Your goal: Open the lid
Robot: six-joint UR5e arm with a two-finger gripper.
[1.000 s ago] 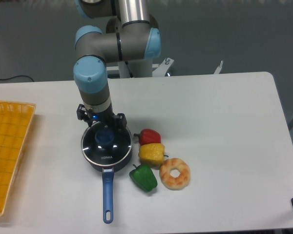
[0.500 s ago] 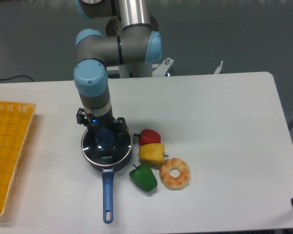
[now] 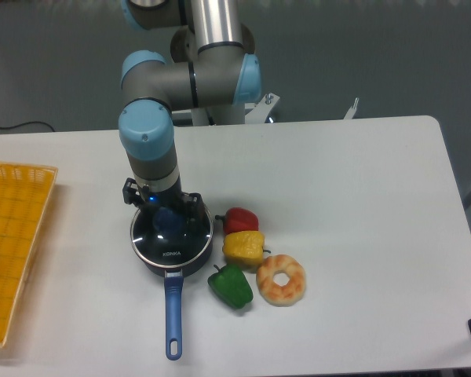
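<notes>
Here, left of centre in the frame, the lid (image 3: 172,243) sits on the blue saucepan (image 3: 173,310). The gripper (image 3: 169,220) stands over its blue knob; whether the jaws grip it I cannot tell. Right of the pan lie a red pepper (image 3: 240,219), yellow pepper (image 3: 243,247), green pepper (image 3: 231,286) and doughnut (image 3: 281,279).

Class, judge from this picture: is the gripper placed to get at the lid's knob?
Probably yes. The gripper sits directly over the lid at its knob, with nothing between them; the peppers lie off to the side.
</notes>
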